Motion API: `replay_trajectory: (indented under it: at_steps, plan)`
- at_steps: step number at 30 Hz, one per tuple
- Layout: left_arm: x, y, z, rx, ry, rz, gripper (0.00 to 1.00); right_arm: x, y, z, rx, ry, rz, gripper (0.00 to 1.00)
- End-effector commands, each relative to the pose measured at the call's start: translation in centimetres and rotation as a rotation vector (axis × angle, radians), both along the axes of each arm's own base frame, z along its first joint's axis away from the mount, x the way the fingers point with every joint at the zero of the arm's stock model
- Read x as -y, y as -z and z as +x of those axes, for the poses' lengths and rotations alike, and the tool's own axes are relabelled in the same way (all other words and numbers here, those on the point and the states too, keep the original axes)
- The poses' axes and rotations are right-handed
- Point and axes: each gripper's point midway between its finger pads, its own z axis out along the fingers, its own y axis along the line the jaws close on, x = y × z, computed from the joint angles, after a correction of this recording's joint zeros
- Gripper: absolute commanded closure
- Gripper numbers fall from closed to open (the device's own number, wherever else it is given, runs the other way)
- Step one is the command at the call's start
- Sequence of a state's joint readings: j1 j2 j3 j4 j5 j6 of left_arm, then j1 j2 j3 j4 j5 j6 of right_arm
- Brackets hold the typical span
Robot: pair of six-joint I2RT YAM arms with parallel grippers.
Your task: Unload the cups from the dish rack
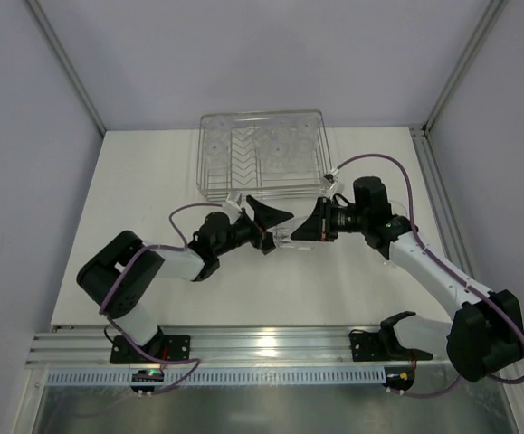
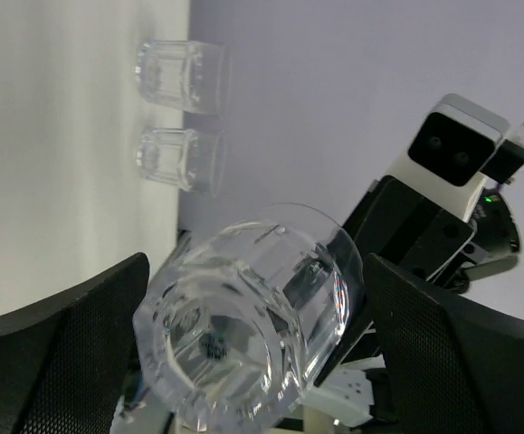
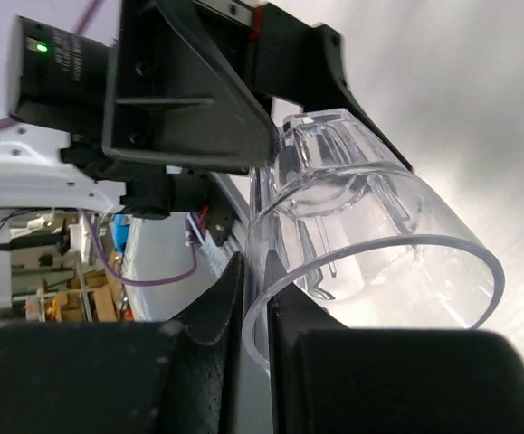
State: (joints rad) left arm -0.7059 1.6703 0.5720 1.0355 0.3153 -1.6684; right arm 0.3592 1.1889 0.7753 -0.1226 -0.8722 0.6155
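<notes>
Pinches a clear cup [image 3: 370, 235] by its rim in the right hand [image 3: 257, 307], with the left hand [image 2: 252, 334] spread wide around its base.

Reads as clear, smooth, glossy plastic in the cup [image 3: 370, 244], with bright glints. Shows matt black plastic, finely grained, on the left fingers [image 2: 461, 362]. Looks thin, shiny and silvery in the wire dish rack [image 1: 243, 163], over a matt white table [image 1: 144, 199].

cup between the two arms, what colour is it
The cup is clear and colourless, see-through plastic. It shows best in the left wrist view.
</notes>
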Motion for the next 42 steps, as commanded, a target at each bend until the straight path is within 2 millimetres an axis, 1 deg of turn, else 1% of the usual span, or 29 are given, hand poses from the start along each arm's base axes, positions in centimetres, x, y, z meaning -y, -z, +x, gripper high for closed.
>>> replay_trajectory:
  at_steps: [1, 2, 3, 4, 5, 6, 7, 8, 9, 10, 12, 13, 14, 16, 19, 22, 23, 27, 28, 29, 31, 34, 35, 36, 37, 38, 40, 41, 42]
  plan:
    - [-1.2, -1.3, 1.5, 0.098, -0.040, 0.114, 0.00, 2.2, 1.1, 0.3, 0.026, 0.092, -0.173, 0.96]
    - [-1.8, -1.6, 2.5, 0.161, -0.061, 0.186, 0.00, 2.9, 1.6, 0.5, 0.020, 0.125, -0.221, 0.96]
    - [-2.8, 0.0, 2.4, 0.115, -0.063, 0.304, 0.00, 4.2, 2.8, 1.2, 0.029, 0.179, -0.312, 0.96]
    - [-3.5, 0.5, 2.6, 0.118, -0.073, 0.387, 0.00, 5.8, 4.6, 0.1, -0.040, 0.193, -0.420, 0.96]
    - [-4.6, 0.9, 3.7, 0.197, -0.108, 0.534, 0.00, 6.8, 4.9, 0.1, -0.048, 0.218, -0.484, 0.96]
    - [-5.5, 0.6, 3.9, 0.176, -0.107, 0.638, 0.00, 8.0, 5.9, -0.1, -0.072, 0.242, -0.564, 0.96]
    - [-6.2, 0.2, 4.5, 0.199, -0.125, 0.700, 0.00, 11.3, 8.1, -1.0, -0.149, 0.307, -0.751, 0.96]
    - [-6.9, -0.2, 5.3, 0.221, -0.161, 0.752, 0.00, 12.5, 8.8, -1.5, -0.184, 0.319, -0.824, 0.96]
    - [-7.7, 0.5, 5.0, 0.230, -0.126, 0.835, 0.00, 13.8, 9.6, -2.0, -0.210, 0.340, -0.895, 0.96]
    - [-7.8, -1.1, 6.1, 0.264, -0.160, 0.855, 0.00, 15.3, 10.3, -2.8, -0.253, 0.373, -0.975, 0.96]
    - [-8.4, -1.1, 6.9, 0.281, -0.157, 0.921, 0.00, 16.8, 11.8, -3.9, -0.306, 0.403, -1.057, 0.96]
    - [-8.3, -2.3, 7.6, 0.302, -0.167, 0.921, 0.00, 17.2, 12.2, -4.3, -0.334, 0.428, -1.072, 0.96]
    - [-8.3, -1.9, 8.2, 0.296, -0.163, 0.942, 0.00, 17.7, 11.9, -3.9, -0.333, 0.456, -1.102, 0.96]
    - [-8.3, -2.3, 9.1, 0.306, -0.166, 0.962, 0.00, 18.3, 11.5, -4.0, -0.373, 0.522, -1.120, 0.96]
    - [-8.8, -2.7, 10.1, 0.330, -0.176, 1.004, 0.00, 19.0, 10.8, -3.6, -0.363, 0.581, -1.138, 0.96]
    - [-9.4, -3.0, 11.5, 0.332, -0.185, 1.050, 0.00, 20.3, 12.0, -4.1, -0.414, 0.622, -1.187, 0.96]
    - [-9.8, -2.9, 12.3, 0.336, -0.188, 1.070, 0.00, 20.4, 12.6, -4.4, -0.437, 0.623, -1.188, 0.96]
    - [-11.0, -2.1, 14.6, 0.323, -0.188, 1.135, 0.00, 21.1, 13.3, -4.4, -0.492, 0.627, -1.206, 0.95]
    - [-11.2, -1.9, 15.1, 0.323, -0.187, 1.149, 0.00, 21.4, 13.4, -4.1, -0.495, 0.642, -1.196, 0.85]
    - [-11.7, -1.9, 15.6, 0.328, -0.190, 1.175, 0.00, 21.6, 13.4, -4.0, -0.503, 0.651, -1.193, 0.82]
    - [-11.9, -1.5, 16.8, 0.327, -0.191, 1.200, 0.00, 22.0, 13.4, -3.8, -0.517, 0.667, -1.167, 0.76]
    - [-11.7, -1.2, 18.3, 0.334, -0.179, 1.223, 0.00, 22.1, 13.2, -3.6, -0.513, 0.675, -1.144, 0.71]
    - [-11.6, -1.3, 18.7, 0.338, -0.178, 1.228, 0.00, 22.0, 13.1, -3.5, -0.508, 0.670, -1.138, 0.60]
    - [-11.5, -1.4, 19.0, 0.350, -0.173, 1.235, 0.00, 21.9, 12.9, -3.6, -0.507, 0.667, -1.130, 0.55]
    - [-11.0, -1.6, 19.9, 0.360, -0.172, 1.238, 0.00, 21.5, 12.2, -3.4, -0.484, 0.664, -1.096, 0.50]
    - [-10.9, -1.6, 20.3, 0.364, -0.168, 1.242, 0.00, 21.2, 11.7, -3.2, -0.468, 0.665, -1.073, 0.37]
    - [-10.2, -1.9, 21.7, 0.394, -0.158, 1.248, 0.00, 20.2, 10.2, -2.8, -0.421, 0.640, -1.006, 0.27]
    - [-9.9, -1.7, 22.2, 0.400, -0.153, 1.254, 0.00, 18.6, 9.1, -2.8, -0.398, 0.598, -0.912, 0.18]
    - [-9.7, -1.9, 22.8, 0.411, -0.157, 1.259, 0.00, 17.8, 8.4, -2.7, -0.383, 0.574, -0.867, 0.15]
